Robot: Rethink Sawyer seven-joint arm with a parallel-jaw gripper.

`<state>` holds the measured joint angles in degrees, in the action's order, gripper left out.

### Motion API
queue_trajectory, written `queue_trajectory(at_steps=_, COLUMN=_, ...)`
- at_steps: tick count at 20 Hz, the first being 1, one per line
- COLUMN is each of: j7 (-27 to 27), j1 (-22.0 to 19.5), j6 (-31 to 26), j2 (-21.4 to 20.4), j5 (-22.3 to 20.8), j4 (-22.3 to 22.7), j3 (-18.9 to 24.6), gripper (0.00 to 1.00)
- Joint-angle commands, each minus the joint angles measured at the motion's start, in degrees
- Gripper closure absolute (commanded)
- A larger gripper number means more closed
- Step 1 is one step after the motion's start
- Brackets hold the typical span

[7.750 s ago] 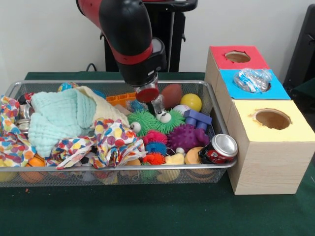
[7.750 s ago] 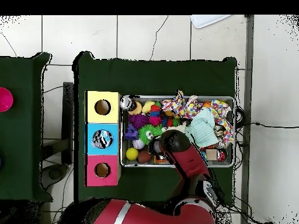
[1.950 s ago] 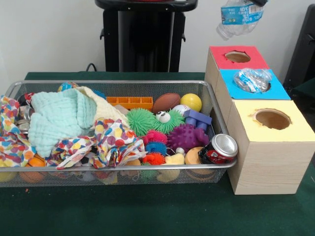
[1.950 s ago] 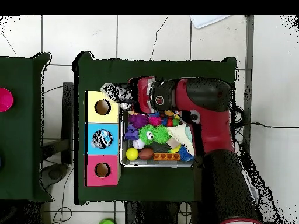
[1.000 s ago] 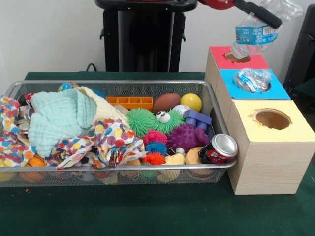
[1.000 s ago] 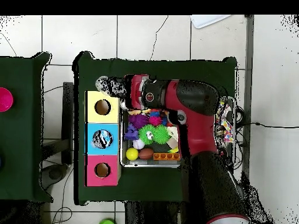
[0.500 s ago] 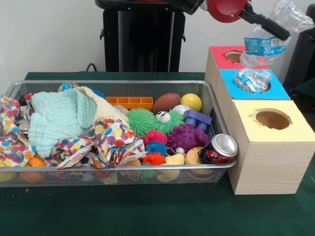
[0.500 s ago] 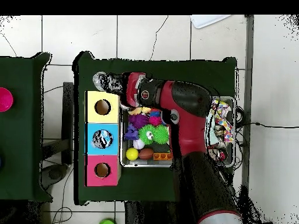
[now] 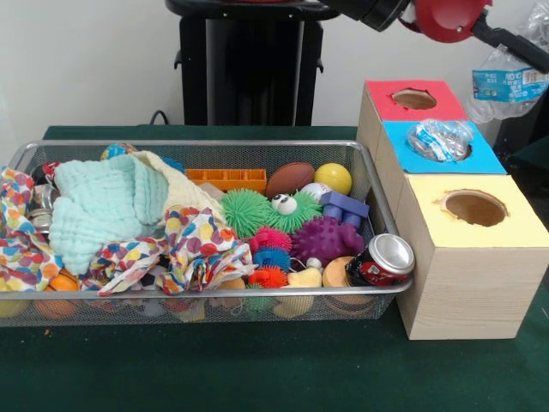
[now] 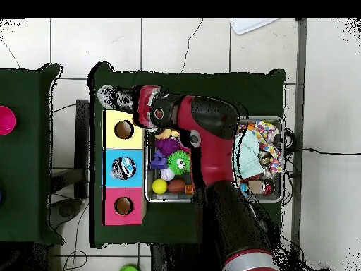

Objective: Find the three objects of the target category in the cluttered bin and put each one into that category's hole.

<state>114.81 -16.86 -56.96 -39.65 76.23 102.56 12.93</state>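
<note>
Ok, front view: the arm (image 9: 429, 13) is reaching in along the top right edge. The gripper (image 9: 525, 50) is clamping a clear plastic bottle (image 9: 510, 86) with a blue label, and only one black finger (image 9: 506, 39) is showing, lying across the bottle's top. The bottle is hanging in the air at the right edge, beside the red box (image 9: 386, 90) and blue box (image 9: 403, 142), not over either hole as seen from here. A crumpled bottle (image 9: 437, 137) is sitting in the blue box's hole. The yellow box (image 9: 515, 227) is showing an open hole. The wire bin (image 9: 103, 144) is holding a mint cloth (image 9: 103, 206), a green spiky ball (image 9: 249, 210) and a soda can (image 9: 383, 259) at its right end.

Overhead view: the arm (image 10: 211, 134) is crossing the bin (image 10: 283, 162) and covering its middle. The gripper (image 10: 130, 104) is gripping the plastic bottle (image 10: 111, 95), which is showing just past the yellow box's (image 10: 113, 120) outer corner, over the green table cover (image 10: 183, 88), off every hole. The crumpled bottle (image 10: 123, 168) is lying in the blue box (image 10: 111, 157).
</note>
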Motion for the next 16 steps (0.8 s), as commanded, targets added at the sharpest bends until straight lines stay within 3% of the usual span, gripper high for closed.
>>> queue_trajectory(at_steps=1, j7=-21.9, j1=0.6, j6=5.1, j2=3.5, j5=4.7, j4=7.7, j3=2.7, gripper=1.00)
queue_trajectory(at_steps=16, j7=-24.0, j1=-0.6, j6=4.9, j2=5.5, j5=-0.8, j4=10.0, j3=1.3, gripper=1.00)
